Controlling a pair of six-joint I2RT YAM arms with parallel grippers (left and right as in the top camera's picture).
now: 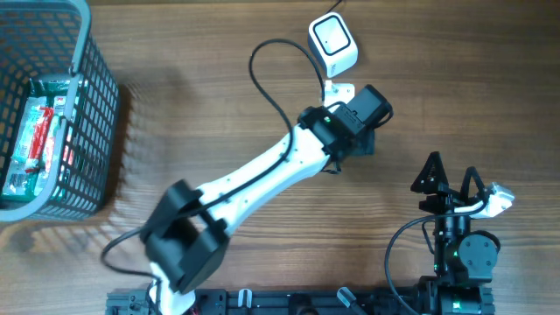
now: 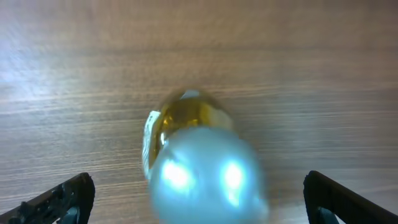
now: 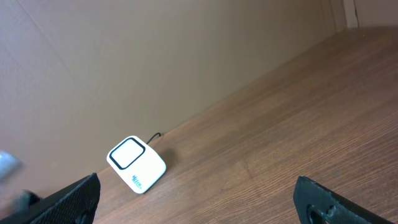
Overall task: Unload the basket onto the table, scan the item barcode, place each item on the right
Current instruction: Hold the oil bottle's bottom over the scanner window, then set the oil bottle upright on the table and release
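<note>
The left arm (image 1: 262, 171) reaches long and slanted across the table (image 1: 175, 52), from its base near the front edge up toward the white scanner (image 1: 333, 42). Its wrist points down at the wood. The left gripper (image 2: 199, 202) is spread wide, with one dark finger (image 2: 59, 199) at each side of the wrist picture. Between the fingers is the bottle (image 2: 196, 162). It has yellow stuff inside and a shiny grey cap that faces the camera and looks blurry. The fingers do not touch it. The bottle sits on the table close to the scanner, under the left gripper.

The right arm (image 1: 459, 245) is folded up small at the front right corner. The right gripper (image 3: 202, 202) is wide too and holds nothing. It looks over the bare table at the scanner.

A grey basket (image 1: 87, 131) sits far off at the left edge, with red and green packs (image 1: 39, 131) inside.
</note>
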